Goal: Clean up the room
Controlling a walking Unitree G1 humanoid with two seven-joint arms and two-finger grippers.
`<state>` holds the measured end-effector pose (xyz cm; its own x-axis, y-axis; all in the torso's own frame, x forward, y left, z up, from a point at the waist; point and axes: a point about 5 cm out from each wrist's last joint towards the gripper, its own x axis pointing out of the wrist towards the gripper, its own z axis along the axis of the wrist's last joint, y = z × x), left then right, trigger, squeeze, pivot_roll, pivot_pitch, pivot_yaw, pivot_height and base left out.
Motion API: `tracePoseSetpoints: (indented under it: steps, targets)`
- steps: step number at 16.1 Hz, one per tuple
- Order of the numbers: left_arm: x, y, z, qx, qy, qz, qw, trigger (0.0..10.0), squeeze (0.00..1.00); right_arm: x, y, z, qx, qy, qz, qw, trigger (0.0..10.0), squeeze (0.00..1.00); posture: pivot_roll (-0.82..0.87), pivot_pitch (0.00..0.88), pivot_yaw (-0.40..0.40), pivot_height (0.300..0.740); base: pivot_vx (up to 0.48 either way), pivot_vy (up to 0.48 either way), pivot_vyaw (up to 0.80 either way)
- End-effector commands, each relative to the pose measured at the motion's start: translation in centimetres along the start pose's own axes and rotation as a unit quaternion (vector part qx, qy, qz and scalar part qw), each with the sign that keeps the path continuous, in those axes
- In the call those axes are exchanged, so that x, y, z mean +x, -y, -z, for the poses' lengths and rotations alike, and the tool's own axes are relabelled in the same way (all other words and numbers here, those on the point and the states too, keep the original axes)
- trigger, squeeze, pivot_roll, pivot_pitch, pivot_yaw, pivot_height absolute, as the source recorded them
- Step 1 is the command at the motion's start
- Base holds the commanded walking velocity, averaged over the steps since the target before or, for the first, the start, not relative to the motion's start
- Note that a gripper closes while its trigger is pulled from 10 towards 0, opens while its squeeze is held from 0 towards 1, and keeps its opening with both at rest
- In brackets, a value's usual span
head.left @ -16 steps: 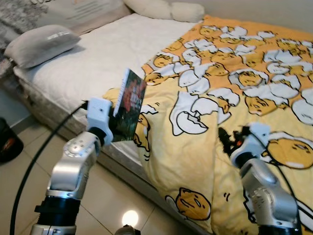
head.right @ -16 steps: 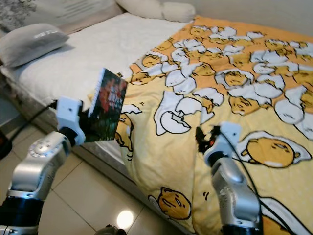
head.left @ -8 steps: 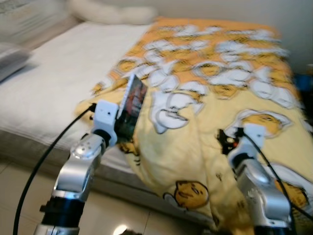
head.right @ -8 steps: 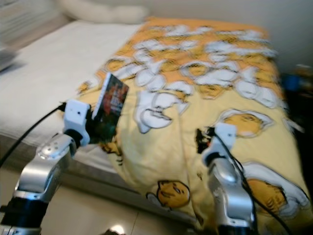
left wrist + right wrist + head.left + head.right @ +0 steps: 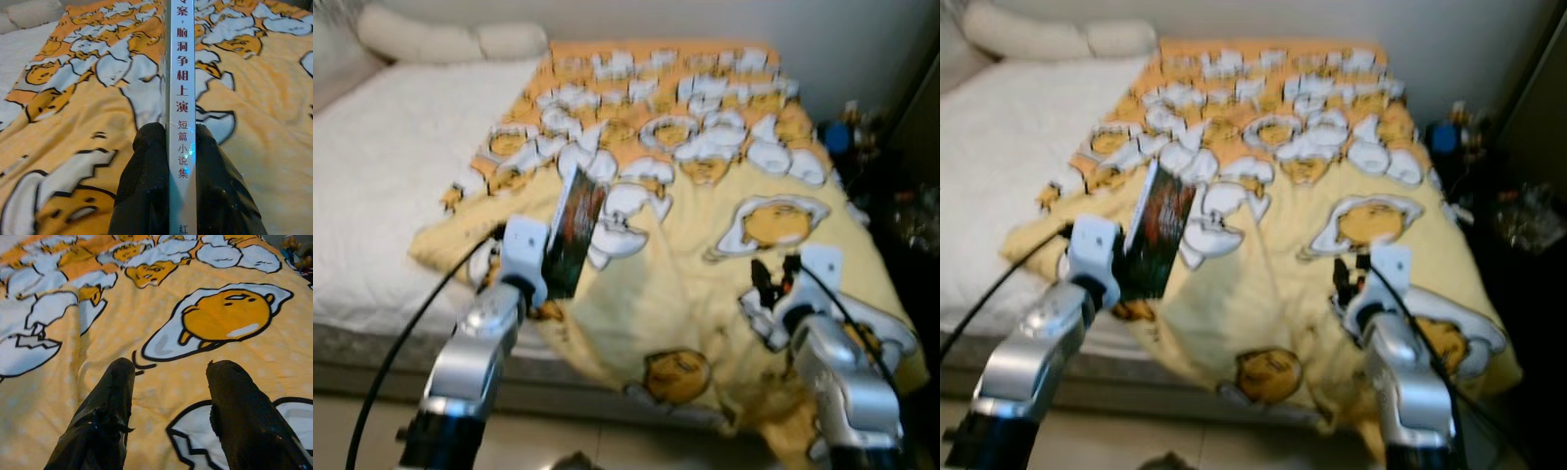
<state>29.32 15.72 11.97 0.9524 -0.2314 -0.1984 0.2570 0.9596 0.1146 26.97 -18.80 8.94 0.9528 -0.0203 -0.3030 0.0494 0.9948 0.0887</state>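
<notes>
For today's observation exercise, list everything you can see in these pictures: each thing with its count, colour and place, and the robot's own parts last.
Book: one, dark cover with red, white spine, held upright above the bed's near edge.
Blanket: one, yellow and orange with white egg cartoon prints, spread over the right part of the bed.
Mattress: one, white, bare on the left part.
Pillows: two, cream, at the head of the bed by the wall.
Clutter: several blurred items, one blue, on the dark area right of the bed.
Floor: pale tiles, beside the bed.
Left gripper: black fingers clamped on the book.
Right gripper: black fingers apart, over the blanket.
</notes>
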Motion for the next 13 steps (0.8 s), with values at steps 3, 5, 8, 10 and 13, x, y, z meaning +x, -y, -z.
tracePoseSetpoints:
  steps: [3,5,8,10,13]
  targets:
    - [-0.71,-1.32,-0.35,0.005,0.008,-0.033,0.999,10.0,0.0,0.27,-1.34,0.06,0.001,-0.008,-0.03,1.0,10.0,0.0,0.03,0.0,0.025,0.74,0.0,0.48,-0.14]
    - [-0.79,-1.47,-0.36,0.006,0.006,-0.036,0.999,10.0,0.0,0.15,-1.66,0.32,0.003,-0.011,-0.036,0.999,10.0,0.0,0.03,0.0,0.029,0.74,0.0,0.48,0.0]
    - [-0.76,-1.53,-0.48,0.008,0.005,-0.035,0.999,10.0,0.0,0.1,-1.75,0.45,0.007,-0.013,-0.036,0.999,10.0,0.0,0.02,0.0,0.04,0.74,0.0,0.48,0.0]
    - [-0.69,-1.5,-0.57,0.01,0.005,-0.033,0.999,10.0,0.0,0.12,-1.71,0.39,0.008,-0.012,-0.034,0.999,10.0,0.0,0.02,0.0,0.046,0.74,0.0,0.48,0.0]
    - [-0.55,-1.46,-0.72,0.013,0.006,-0.031,0.999,10.0,0.0,0.17,-1.59,0.29,0.005,-0.007,-0.029,1.0,10.0,0.0,0.03,0.0,0.05,0.74,0.0,0.48,0.0]
